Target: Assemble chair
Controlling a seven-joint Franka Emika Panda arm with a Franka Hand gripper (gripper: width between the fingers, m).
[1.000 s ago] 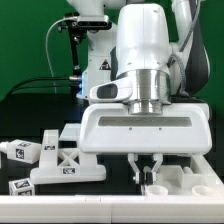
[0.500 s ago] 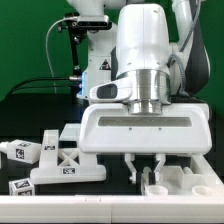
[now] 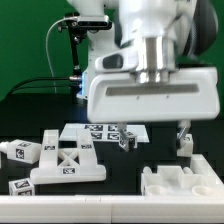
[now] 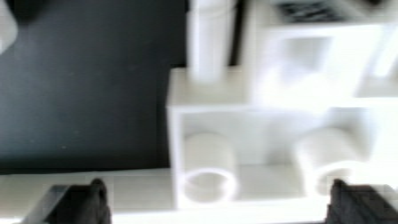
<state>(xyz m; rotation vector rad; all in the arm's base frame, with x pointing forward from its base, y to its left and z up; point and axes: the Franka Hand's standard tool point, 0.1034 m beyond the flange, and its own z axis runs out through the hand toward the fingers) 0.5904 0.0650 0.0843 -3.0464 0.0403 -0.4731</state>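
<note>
The chair is in loose white pieces. A blocky assembled body point(image 3: 186, 184) with round sockets stands at the front on the exterior view's right. The cross-braced panel point(image 3: 66, 166) lies at the exterior view's left, with two tagged legs point(image 3: 21, 152) beside it. My gripper point(image 3: 154, 140) hangs above the assembled body, open wide, with nothing between its fingers point(image 3: 184, 140). In the wrist view the body point(image 4: 249, 130) fills the right part of the picture with two peg-like cylinders in its recess. The gripper point(image 4: 217, 204) straddles it, and its dark fingertips point(image 4: 79, 202) stand apart from the plastic.
The marker board point(image 3: 104, 130) lies flat on the black table behind the parts. A white rim point(image 3: 70, 208) runs along the table's front edge. A black stand and cables point(image 3: 70, 60) rise at the back on the exterior view's left.
The jaws went from shut to wide open. The hand rose off the assembled body and shifted towards the exterior view's right, which uncovered the marker board.
</note>
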